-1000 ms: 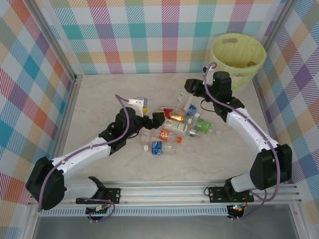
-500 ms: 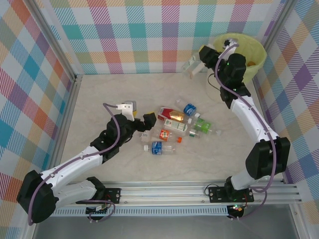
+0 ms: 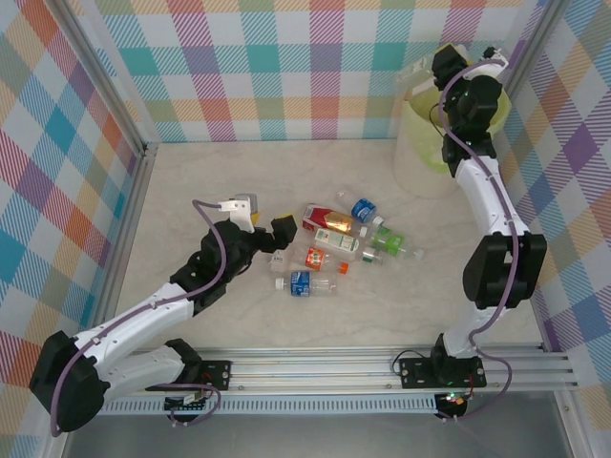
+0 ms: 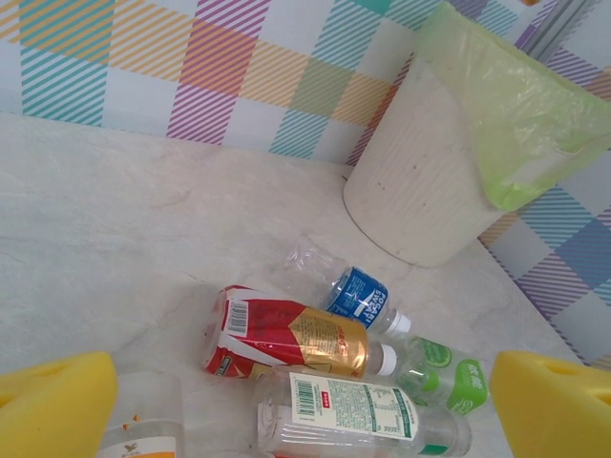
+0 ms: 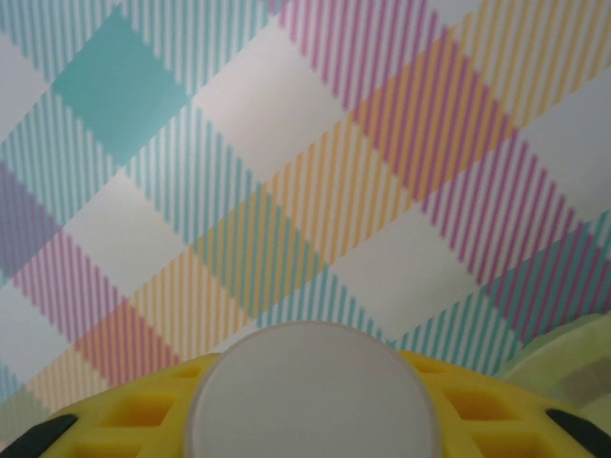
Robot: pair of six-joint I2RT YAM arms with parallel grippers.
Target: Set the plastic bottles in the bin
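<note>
**A:** Where is the right end effector (image 5: 310, 425) hanging?

**B:** Above the tall round whitish bin (image 3: 418, 167) with the pale yellow-green bag liner, which is standing at the far right corner of the pale marbled tabletop (image 3: 205, 181). Its yellow foam pads (image 5: 124, 420) are clamping tight on a small plastic bottle (image 5: 310, 386), which is showing just its smooth round white end.

**A:** How is it going to release well?

**B:** By centring over the mouth first, I'd say. The bottle is looking light and round, so it could be bouncing off the rim.

**A:** And the left end effector (image 3: 267, 221)?

**B:** It is gaping fully, holding nothing and hovering over the glossy clear bottles (image 3: 334, 239) lying mid-tabletop. A green-labelled bottle (image 4: 286, 339) and a blue-labelled bottle (image 4: 358, 296) are lying nearest the bin.
</note>
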